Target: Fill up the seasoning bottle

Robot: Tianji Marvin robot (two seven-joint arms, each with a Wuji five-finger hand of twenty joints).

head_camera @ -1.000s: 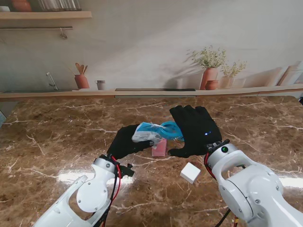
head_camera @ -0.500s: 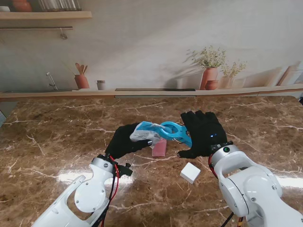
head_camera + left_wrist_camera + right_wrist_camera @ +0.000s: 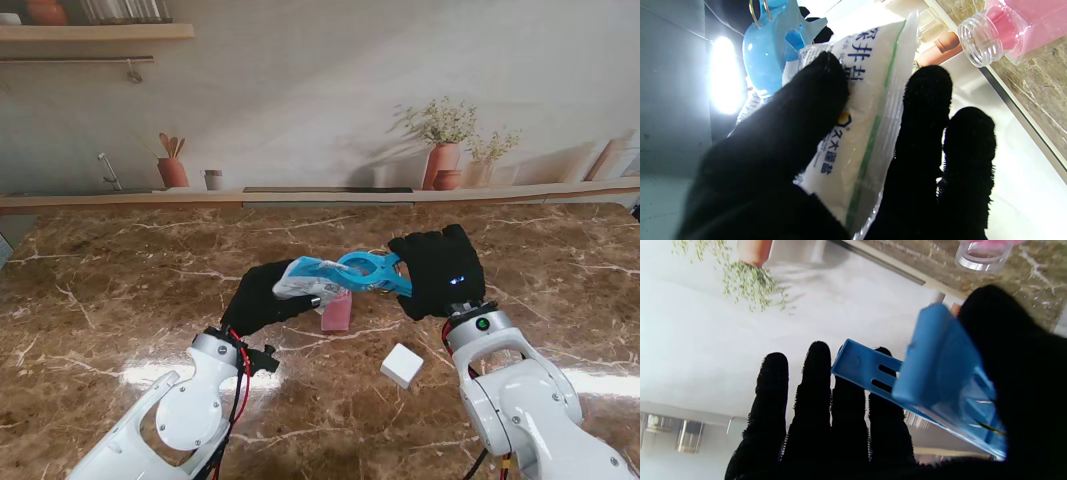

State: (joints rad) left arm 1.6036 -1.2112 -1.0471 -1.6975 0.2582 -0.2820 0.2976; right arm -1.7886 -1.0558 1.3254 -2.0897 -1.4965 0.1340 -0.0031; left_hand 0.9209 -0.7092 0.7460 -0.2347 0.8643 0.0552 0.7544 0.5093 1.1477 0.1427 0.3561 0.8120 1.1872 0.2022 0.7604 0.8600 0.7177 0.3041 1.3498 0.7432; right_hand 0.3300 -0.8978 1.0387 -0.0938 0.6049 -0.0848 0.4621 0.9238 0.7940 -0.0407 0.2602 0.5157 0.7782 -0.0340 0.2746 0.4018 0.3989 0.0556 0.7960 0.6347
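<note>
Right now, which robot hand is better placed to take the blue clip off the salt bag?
The right robot hand. It already grips the blue clip at the handles, while the left robot hand holds the salt bag above the open pink bottle.

The stand view is evenly lit and sharp, with soft white glare patches on the polished marble table [image 3: 120, 300] near the arms. In the left wrist view a bright lamp [image 3: 723, 75] blows out to white. The right wrist view is washed out, and the blue clip [image 3: 933, 373] is blurred.
</note>
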